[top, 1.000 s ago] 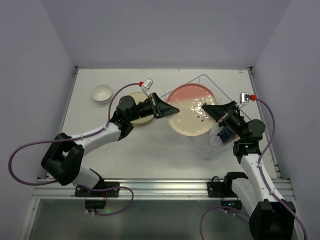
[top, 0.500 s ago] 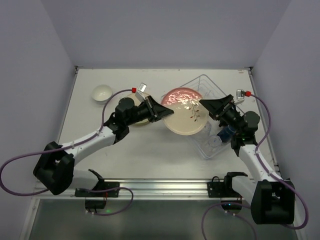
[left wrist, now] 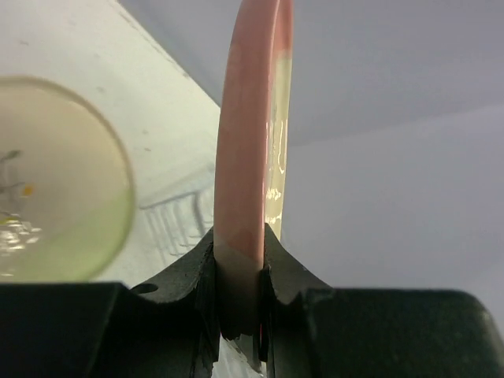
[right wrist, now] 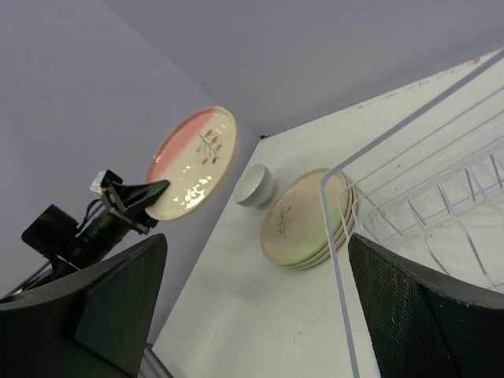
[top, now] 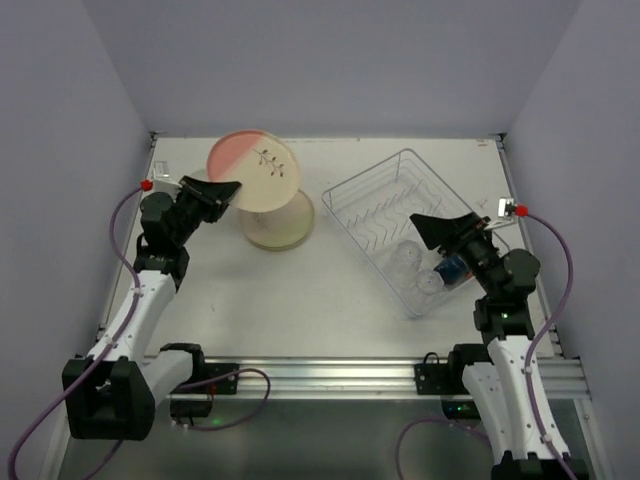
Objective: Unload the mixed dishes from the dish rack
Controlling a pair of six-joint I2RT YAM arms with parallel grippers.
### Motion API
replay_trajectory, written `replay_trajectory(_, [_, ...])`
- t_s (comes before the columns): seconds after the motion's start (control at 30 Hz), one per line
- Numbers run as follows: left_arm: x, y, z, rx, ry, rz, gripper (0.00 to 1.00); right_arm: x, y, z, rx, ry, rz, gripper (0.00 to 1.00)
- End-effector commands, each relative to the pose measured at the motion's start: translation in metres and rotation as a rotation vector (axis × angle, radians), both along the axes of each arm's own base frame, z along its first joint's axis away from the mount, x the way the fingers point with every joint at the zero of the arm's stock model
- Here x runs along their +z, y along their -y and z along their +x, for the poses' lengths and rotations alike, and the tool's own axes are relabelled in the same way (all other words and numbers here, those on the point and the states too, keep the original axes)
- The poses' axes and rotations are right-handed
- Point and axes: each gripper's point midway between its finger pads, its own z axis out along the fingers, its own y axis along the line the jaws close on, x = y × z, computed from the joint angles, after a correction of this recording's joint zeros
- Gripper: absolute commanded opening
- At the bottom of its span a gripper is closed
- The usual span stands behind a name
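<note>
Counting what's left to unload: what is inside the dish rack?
Two clear glasses and a dark blue cup sit in the dish rack, at its near end. The right arm covers that corner, hiding anything beneath.

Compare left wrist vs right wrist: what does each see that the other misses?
Left wrist only: a close-up of the rim of the pink plate, edge-on, clamped in the left hand.
Right wrist only: that plate's face with its sprig, the small white bowl beside the plate stack, the prongs of the dish rack, and the right hand open and empty.
Both: the pink plate and the green-topped plate stack.
</note>
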Motion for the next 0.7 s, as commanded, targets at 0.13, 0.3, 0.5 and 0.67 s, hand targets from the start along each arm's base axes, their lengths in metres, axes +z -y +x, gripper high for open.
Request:
replay_trajectory(0.13, [-0.032, -0.030, 0.016, -0.005, 0.000, 0.035, 0.00, 0.007, -0.014, -0.068, 0.111, 0.157, -0.165, 0.99])
replay_trajectory(0.3, [-0.062, -0.030, 0.029, -0.029, -0.029, 0.045, 0.00, -0.012, -0.016, -0.086, 0.136, 0.133, -0.207, 0.99])
replay_trajectory(0.5, [-0.107, -0.026, 0.036, -0.049, -0.117, 0.064, 0.00, -0.024, -0.017, -0.087, 0.151, 0.139, -0.238, 0.99])
replay_trajectory(0.67, [-0.128, -0.022, 0.038, -0.060, -0.150, 0.095, 0.00, -0.026, -0.019, -0.087, 0.172, 0.136, -0.268, 0.99])
